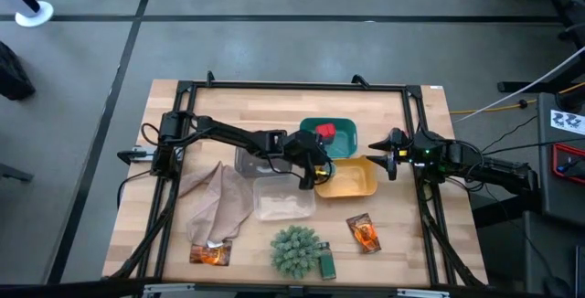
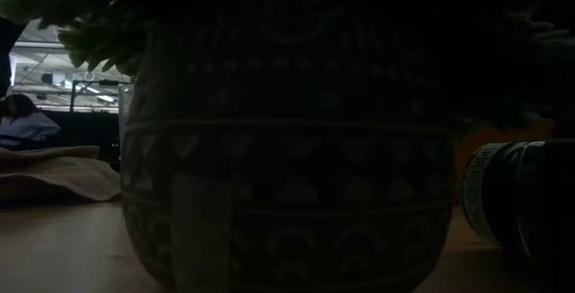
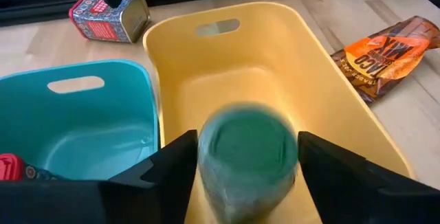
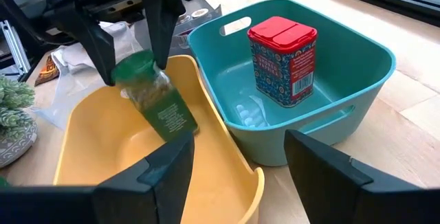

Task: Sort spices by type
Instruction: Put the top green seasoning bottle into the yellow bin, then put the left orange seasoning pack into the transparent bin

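My left gripper [image 1: 315, 168] is over the yellow tray [image 1: 358, 181] and shut on a green jar [image 4: 155, 104]. One red tub [image 4: 282, 59] stands upright in the teal tray [image 4: 357, 52]. Another red tub [image 3: 110, 14] lies on its side on the table beyond the trays. Orange sachets lie flat near the front edge [image 1: 364, 232] and front left [image 1: 210, 254]. A second green jar [image 1: 326, 261] lies beside the plant ball [image 1: 294, 248]. My right gripper [image 1: 388, 154] stands open at the table's right, facing the trays, with nothing between its fingers. My left gripper has the green jar's lid end [image 4: 136, 71] between its two fingers [image 4: 106, 52], one on each side, coming slanting down from the table's left. The jar hangs tilted below the fingers, bottom toward the teal tray, over the yellow tray's inside. It looks blurred in the left wrist view.
A clear tray [image 1: 281, 197] and a grey tray [image 1: 251, 161] sit left of the yellow one, with a crumpled beige cloth [image 1: 215, 202] beside them. The plant's patterned pot [image 2: 287, 149] fills the low view. Black frame rails [image 1: 292, 86] run along the table's edges.
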Controlling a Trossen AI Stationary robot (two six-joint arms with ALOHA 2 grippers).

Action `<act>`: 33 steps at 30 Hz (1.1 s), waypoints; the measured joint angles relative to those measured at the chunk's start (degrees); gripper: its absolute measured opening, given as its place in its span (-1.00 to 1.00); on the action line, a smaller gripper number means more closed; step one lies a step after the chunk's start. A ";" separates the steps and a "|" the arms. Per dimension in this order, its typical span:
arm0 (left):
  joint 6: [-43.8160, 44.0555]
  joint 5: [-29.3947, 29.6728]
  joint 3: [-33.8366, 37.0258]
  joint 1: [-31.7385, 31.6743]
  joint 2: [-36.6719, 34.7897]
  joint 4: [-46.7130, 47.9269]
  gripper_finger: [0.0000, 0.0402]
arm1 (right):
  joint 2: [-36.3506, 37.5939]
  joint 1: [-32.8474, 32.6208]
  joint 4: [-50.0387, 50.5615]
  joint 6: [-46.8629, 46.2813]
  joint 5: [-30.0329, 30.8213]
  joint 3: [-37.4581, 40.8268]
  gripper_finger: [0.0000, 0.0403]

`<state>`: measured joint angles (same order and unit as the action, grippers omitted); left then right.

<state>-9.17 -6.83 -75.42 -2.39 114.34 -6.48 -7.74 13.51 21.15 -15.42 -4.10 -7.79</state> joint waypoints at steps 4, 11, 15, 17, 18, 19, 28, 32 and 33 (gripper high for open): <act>0.15 0.00 0.00 0.00 0.00 0.00 0.28 | 0.01 0.00 0.00 0.00 0.00 0.00 0.13; 0.19 0.00 -0.01 0.00 -0.52 0.04 0.28 | -0.01 0.00 0.02 0.02 -0.01 0.00 0.13; 0.42 0.00 -0.45 0.00 -3.73 0.07 0.29 | 0.00 0.01 0.04 0.02 -0.01 0.00 0.13; 0.97 0.02 -0.59 0.03 -6.20 1.24 0.29 | 0.00 0.01 0.04 0.02 -0.02 0.00 0.13; 1.36 0.00 -0.59 0.04 -7.55 3.01 0.29 | 0.00 0.00 0.08 0.02 -0.02 0.02 0.13; 1.98 0.02 -0.59 0.04 -8.94 4.79 0.29 | 0.01 0.00 0.09 0.02 -0.02 0.02 0.13; 8.87 -0.02 -0.61 2.90 -21.85 35.60 0.29 | 0.01 -0.01 2.21 0.02 -0.02 0.02 0.13; 12.91 -0.04 -0.61 7.28 -24.57 52.35 0.29 | 0.00 0.01 2.61 -0.95 -0.02 0.02 0.13; 14.18 -0.06 -0.61 8.57 -24.79 56.20 0.29 | 0.01 -0.01 2.78 -1.01 -0.02 0.02 0.13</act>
<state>5.01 -6.89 -76.03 6.18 89.56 49.72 -7.73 13.50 23.92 -16.43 -4.12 -7.77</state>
